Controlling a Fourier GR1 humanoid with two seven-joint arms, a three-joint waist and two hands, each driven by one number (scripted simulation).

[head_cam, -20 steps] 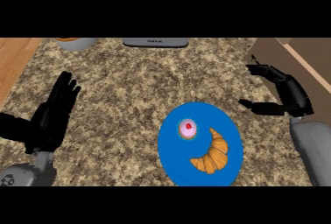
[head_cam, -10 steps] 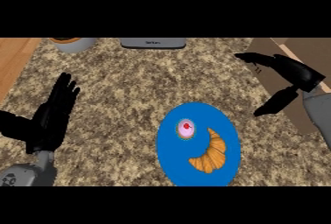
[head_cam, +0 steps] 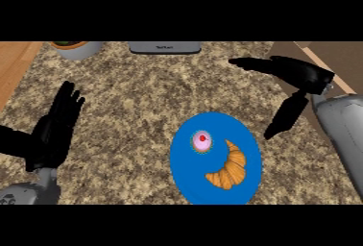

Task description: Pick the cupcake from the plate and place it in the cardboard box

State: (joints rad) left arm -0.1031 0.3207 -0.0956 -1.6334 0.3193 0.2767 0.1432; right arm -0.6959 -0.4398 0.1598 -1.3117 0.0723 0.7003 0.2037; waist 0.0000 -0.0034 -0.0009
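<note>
We see the cupcake [head_cam: 202, 141] on the blue plate [head_cam: 186, 178], beside a croissant [head_cam: 230, 166]. It lies down-left of our right hand [head_cam: 297, 77], the nearer one, spread and holding nothing; the left hand [head_cam: 56, 125] rests open.

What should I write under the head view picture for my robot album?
Robot's open right hand above a blue plate with a cupcake and croissant; left hand rests open.
</note>
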